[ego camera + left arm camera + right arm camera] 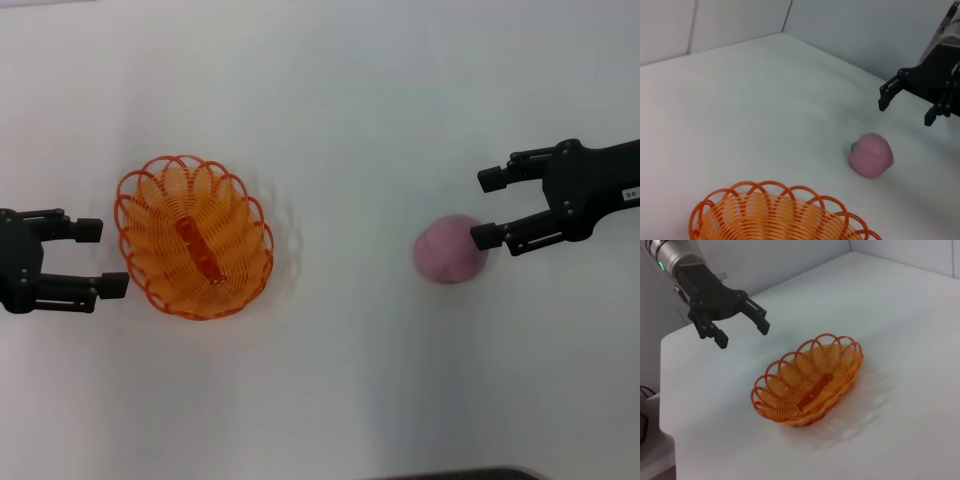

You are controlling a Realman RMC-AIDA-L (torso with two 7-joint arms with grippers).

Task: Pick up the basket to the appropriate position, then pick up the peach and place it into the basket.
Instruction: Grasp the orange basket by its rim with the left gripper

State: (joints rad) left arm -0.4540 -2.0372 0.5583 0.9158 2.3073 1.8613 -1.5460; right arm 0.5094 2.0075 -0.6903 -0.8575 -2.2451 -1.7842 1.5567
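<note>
The orange wire basket (195, 237) sits upright and empty on the white table, left of centre. It also shows in the left wrist view (775, 212) and the right wrist view (810, 380). My left gripper (103, 258) is open just left of the basket's rim, not touching it; the right wrist view shows it (742, 335) raised beside the basket. The pink peach (450, 248) lies on its side at the right, green spot sideways (871, 155). My right gripper (487, 208) is open, above and just right of the peach; the left wrist view shows it (906, 112) clear of the fruit.
The white table (330, 120) runs wide around both objects. Its edge shows on the left gripper's side in the right wrist view (670, 385). Grey walls stand behind the table (855, 30). A dark edge shows at the bottom of the head view (470, 473).
</note>
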